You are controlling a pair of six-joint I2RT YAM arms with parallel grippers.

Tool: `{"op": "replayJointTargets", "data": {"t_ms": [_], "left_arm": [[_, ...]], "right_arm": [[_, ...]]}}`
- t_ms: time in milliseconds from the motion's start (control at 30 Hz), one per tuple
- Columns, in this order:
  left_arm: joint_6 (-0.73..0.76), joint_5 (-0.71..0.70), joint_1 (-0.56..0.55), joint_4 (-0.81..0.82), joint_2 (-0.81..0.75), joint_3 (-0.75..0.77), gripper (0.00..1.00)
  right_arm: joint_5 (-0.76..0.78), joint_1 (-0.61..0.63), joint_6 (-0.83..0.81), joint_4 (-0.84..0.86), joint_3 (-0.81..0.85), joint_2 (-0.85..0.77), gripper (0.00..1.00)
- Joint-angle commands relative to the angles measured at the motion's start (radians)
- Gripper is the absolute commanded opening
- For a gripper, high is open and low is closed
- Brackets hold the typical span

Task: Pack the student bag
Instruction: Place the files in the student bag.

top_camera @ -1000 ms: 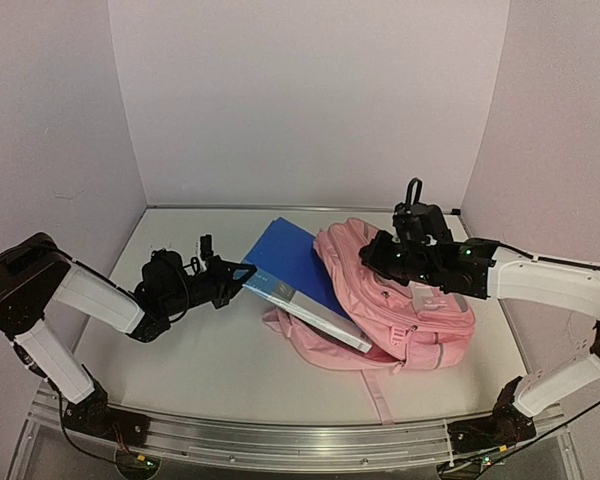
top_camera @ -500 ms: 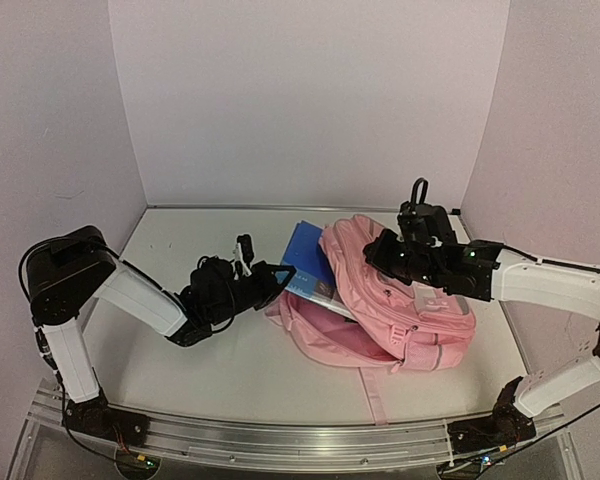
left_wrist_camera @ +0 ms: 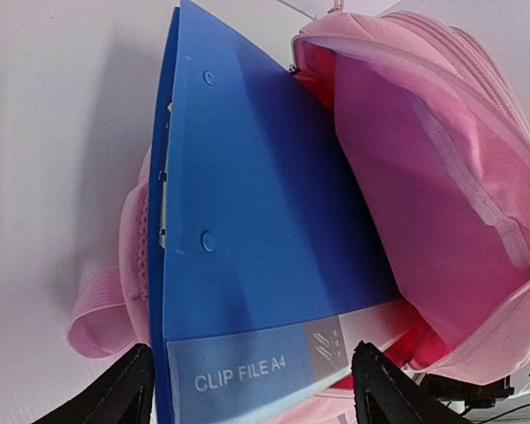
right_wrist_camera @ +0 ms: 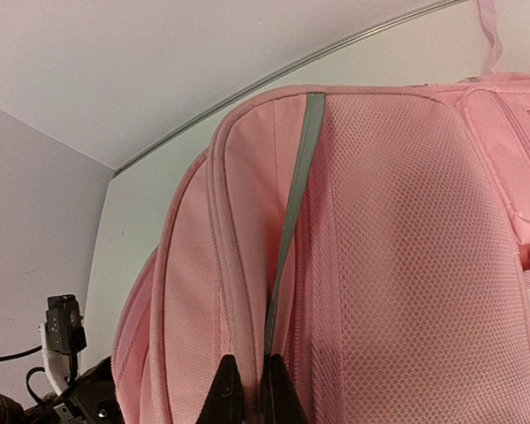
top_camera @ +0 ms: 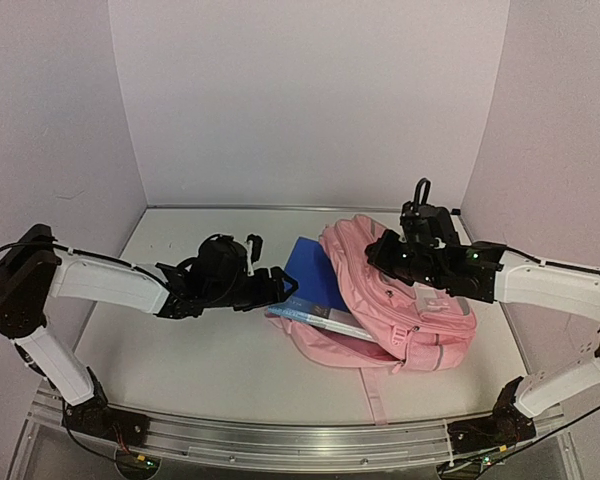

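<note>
Looking out from the near edge of the table [top_camera: 210, 350], I see my left claw [left_wrist_camera: 252, 389] spread wide and gripping nothing. The near end of the blue clip file [left_wrist_camera: 256, 247] lies between its fingers [left_wrist_camera: 124, 393]. Beyond that, the file's far end is tucked into the open mouth of the student bag [top_camera: 420, 300], which lies right of centre on the table. Farther right, my right claw [right_wrist_camera: 247, 389] is pinched tight on the bag's pink edge beside the grey strip [right_wrist_camera: 291, 221], holding the bag's top panel above the file.
</note>
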Motion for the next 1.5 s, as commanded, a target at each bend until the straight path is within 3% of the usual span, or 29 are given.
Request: {"op": "replayJointTargets", "data": {"t_ms": [0, 300, 600, 733, 1067, 1467], "left_arm": [[0.121, -0.057, 0.005, -0.25, -0.064, 0.067, 0.79], [0.164, -0.052, 0.005, -0.398, 0.05, 0.193, 0.72], [0.146, 0.132, 0.004, -0.27, 0.139, 0.221, 0.3], [0.125, 0.177, -0.001, -0.195, 0.166, 0.242, 0.18], [0.074, 0.296, -0.023, -0.053, 0.332, 0.387, 0.15], [0.07, 0.391, -0.082, -0.022, 0.445, 0.539, 0.14]], "right_arm": [[0.024, 0.009, -0.015, 0.259, 0.032, -0.093, 0.0], [0.022, 0.01, -0.024, 0.257, 0.035, -0.101, 0.0], [0.021, 0.01, -0.028, 0.256, 0.04, -0.093, 0.0], [0.02, 0.01, -0.032, 0.256, 0.037, -0.09, 0.0], [-0.012, 0.009, -0.019, 0.256, 0.032, -0.056, 0.0], [0.002, 0.009, -0.015, 0.267, 0.022, -0.019, 0.0]]}}
